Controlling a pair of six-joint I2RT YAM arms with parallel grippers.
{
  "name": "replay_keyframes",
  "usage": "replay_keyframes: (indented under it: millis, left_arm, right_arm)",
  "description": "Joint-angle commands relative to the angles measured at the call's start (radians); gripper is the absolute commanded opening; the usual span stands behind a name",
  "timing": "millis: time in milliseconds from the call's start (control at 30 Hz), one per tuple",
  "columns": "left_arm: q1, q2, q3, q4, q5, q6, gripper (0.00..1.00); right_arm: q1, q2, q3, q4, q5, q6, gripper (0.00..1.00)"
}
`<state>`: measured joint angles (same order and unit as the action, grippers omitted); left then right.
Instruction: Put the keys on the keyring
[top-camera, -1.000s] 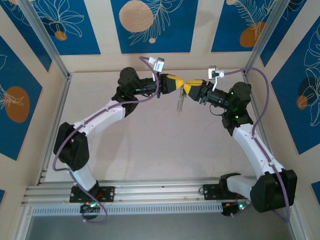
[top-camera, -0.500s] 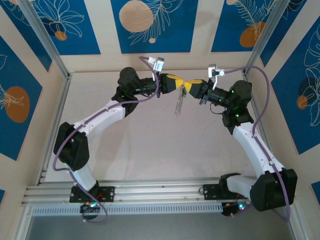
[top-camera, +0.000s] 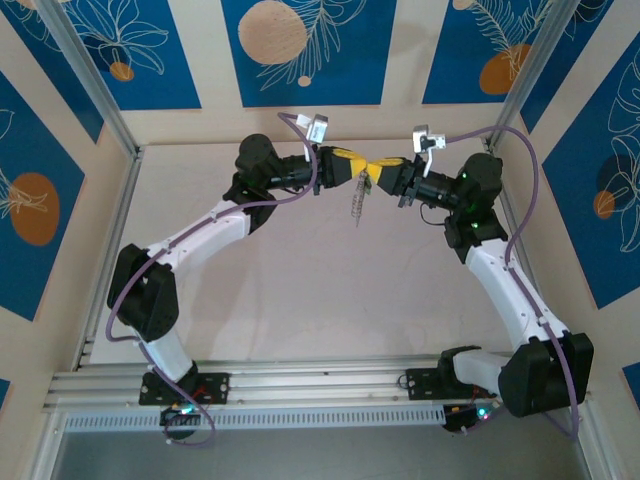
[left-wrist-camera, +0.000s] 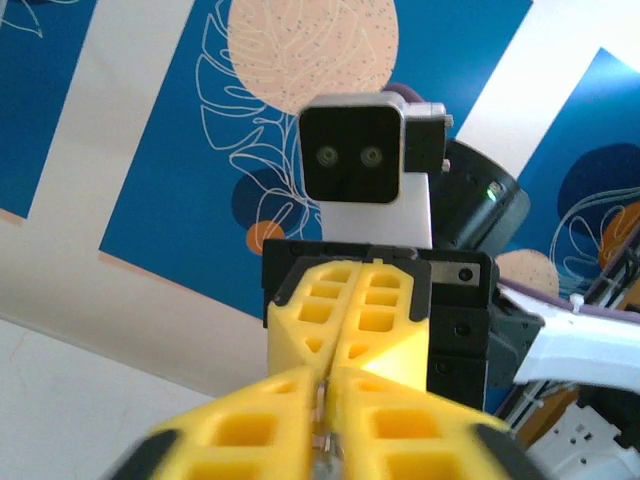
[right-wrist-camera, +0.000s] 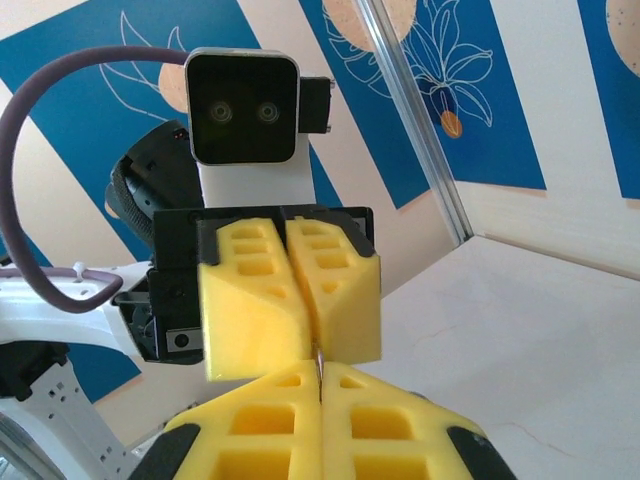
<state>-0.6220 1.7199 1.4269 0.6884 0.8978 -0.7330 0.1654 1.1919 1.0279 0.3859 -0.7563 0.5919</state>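
Observation:
My left gripper (top-camera: 360, 168) and right gripper (top-camera: 380, 170) meet tip to tip high above the table's back. The keyring (top-camera: 358, 200), a thin grey loop with small silvery pieces, hangs below the spot where they meet. In the left wrist view my left gripper (left-wrist-camera: 325, 390) is opening around a thin metal piece (left-wrist-camera: 324, 440), facing the right gripper (left-wrist-camera: 342, 330). The right wrist view has my right gripper (right-wrist-camera: 318, 378) shut on a thin metal edge (right-wrist-camera: 317, 362), facing the left gripper (right-wrist-camera: 306, 320). The keys are too small to pick out in the hanging bunch.
The pale table top (top-camera: 300, 290) lies well below both grippers. Aluminium frame posts (top-camera: 90, 80) and blue patterned walls (top-camera: 300, 50) close in the back and sides. A metal rail (top-camera: 300, 385) runs along the near edge by the arm bases.
My right gripper has closed onto the metal piece beside the left fingertips. The hanging keyring has swung a little. The left arm has stayed in place.

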Motion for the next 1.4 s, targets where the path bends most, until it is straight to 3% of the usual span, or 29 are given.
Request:
replay_keyframes:
  millis: [0,200,433,567,700,900,1133,1367]
  left_arm:
    - [0.01,-0.016,0.022,-0.025,0.075,0.05,0.3]
    - [0.056,-0.048,0.052,-0.263,0.136,0.231,0.47]
    - [0.12,-0.054,0.106,-0.486,0.2,0.393,0.53]
    - [0.133,-0.042,0.181,-0.747,0.189,0.593,0.54]
    - [0.134,0.002,0.274,-0.932,0.183,0.734,0.55]
    - [0.14,0.045,0.334,-0.964,0.235,0.754,0.55]
    - [0.142,0.089,0.396,-1.01,0.275,0.762,0.5]
    - [0.142,0.116,0.407,-0.936,0.319,0.69,0.48]
  right_arm:
    - [-0.022,0.025,0.07,-0.143,-0.044,-0.106,0.0]
    - [-0.044,0.107,0.252,-0.504,-0.119,-0.357,0.0]
    - [-0.053,0.227,0.438,-0.786,-0.166,-0.55,0.0]
    - [-0.042,0.309,0.585,-0.983,-0.171,-0.669,0.0]
    - [-0.035,0.354,0.658,-1.066,-0.179,-0.715,0.0]
    - [-0.015,0.397,0.727,-1.195,-0.175,-0.798,0.0]
    - [-0.011,0.396,0.727,-1.2,-0.208,-0.809,0.0]
    - [0.006,0.401,0.728,-1.205,-0.231,-0.813,0.0]
